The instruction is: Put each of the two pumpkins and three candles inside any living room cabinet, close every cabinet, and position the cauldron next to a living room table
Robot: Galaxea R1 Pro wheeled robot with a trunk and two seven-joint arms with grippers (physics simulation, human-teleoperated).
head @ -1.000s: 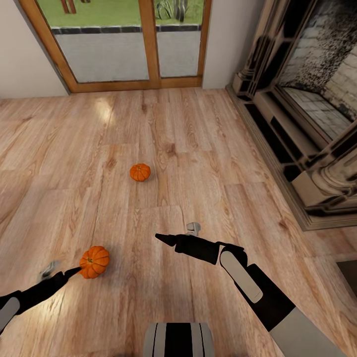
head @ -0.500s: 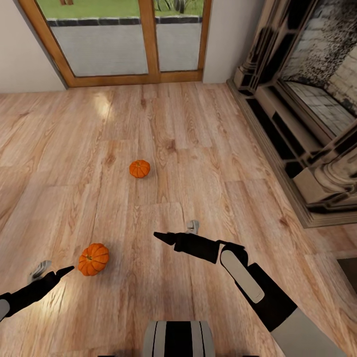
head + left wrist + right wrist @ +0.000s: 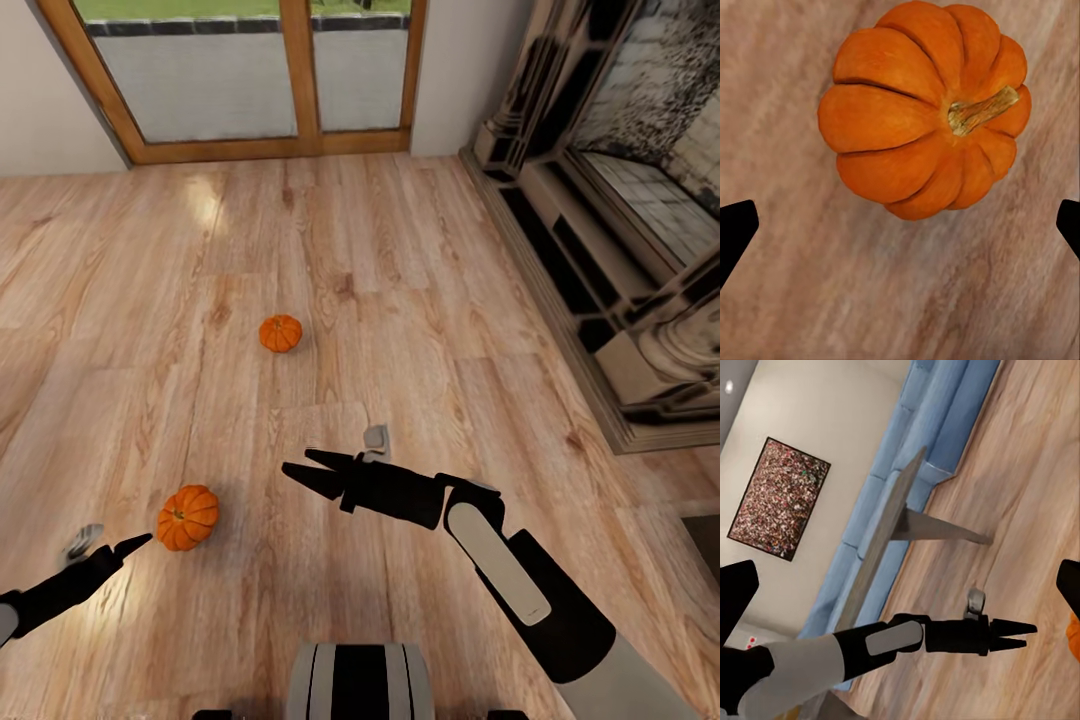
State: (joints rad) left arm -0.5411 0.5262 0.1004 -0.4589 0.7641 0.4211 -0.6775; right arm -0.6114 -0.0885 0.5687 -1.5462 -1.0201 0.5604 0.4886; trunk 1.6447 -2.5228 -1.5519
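Left claw (image 3: 135,545) beside pumpkin (image 3: 188,517)

Bare floor (image 3: 330,250) lies open all around both pumpkins, the near one (image 3: 188,517) and the far one (image 3: 280,333), which sit well apart. The fireplace (image 3: 610,250) walls off the right side. The left gripper (image 3: 125,548) seems just short of the near pumpkin, nothing between.

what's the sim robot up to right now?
Left gripper is open and empty, its tips just short of the near pumpkin on the wood floor. The second pumpkin sits farther out, untouched. Right gripper hangs open and empty over bare floor. Nothing is picked up yet.
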